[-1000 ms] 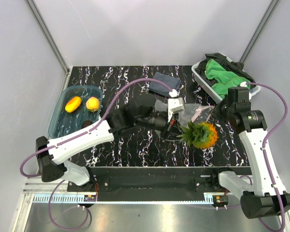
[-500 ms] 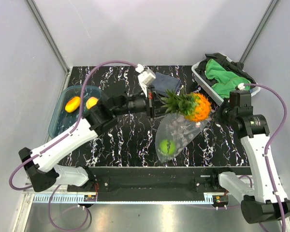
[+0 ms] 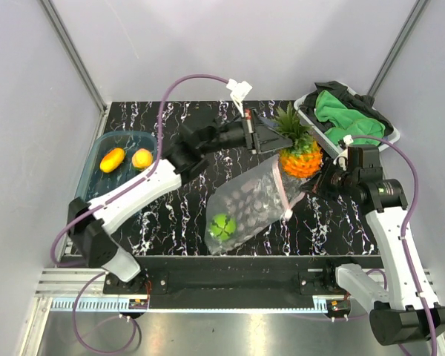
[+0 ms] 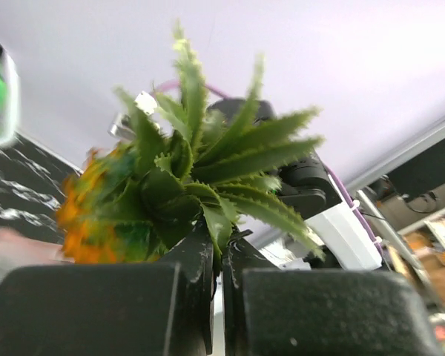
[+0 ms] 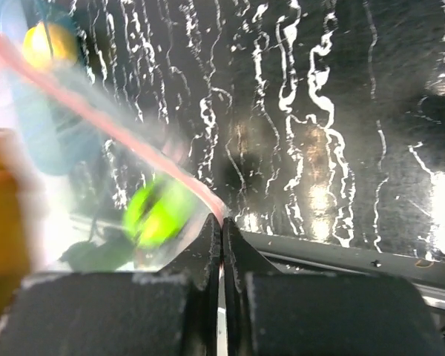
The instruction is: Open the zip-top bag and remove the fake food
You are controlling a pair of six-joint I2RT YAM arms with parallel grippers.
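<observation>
Pineapple (image 3: 300, 153) has shifted since half a second ago: it hung over the bag mouth with its leaves pointing left, and it now sits farther back, crown toward the far wall. The left arm has stretched farther across the worktop (image 3: 328, 224) with it.

Left gripper (image 3: 256, 138) is closed on the crown leaves. The left wrist view shows both fingers (image 4: 195, 256) pinched together on the leaf bases, the orange body out of focus to the left. The fruit is out of the bag, just beside its mouth.

Zip-top bag (image 3: 248, 202) has swung left and now lies slanted, mouth up and to the right, closed end toward the near edge. Its pinkish zip strip (image 3: 280, 185) runs across the open mouth.

Right gripper (image 3: 317, 182) is clamped shut on the bag's rim. The right wrist view shows the pink strip running straight into the closed fingertips.

Green ball (image 3: 222, 226) is inside the bag at its low end, and has moved left along with the bag.

Two orange-yellow pieces (image 3: 113, 159) lie in the blue tub (image 3: 89, 194) at the left edge.

Basket (image 3: 310, 117) with green cloths (image 3: 348, 119) sits at the far right corner.
</observation>
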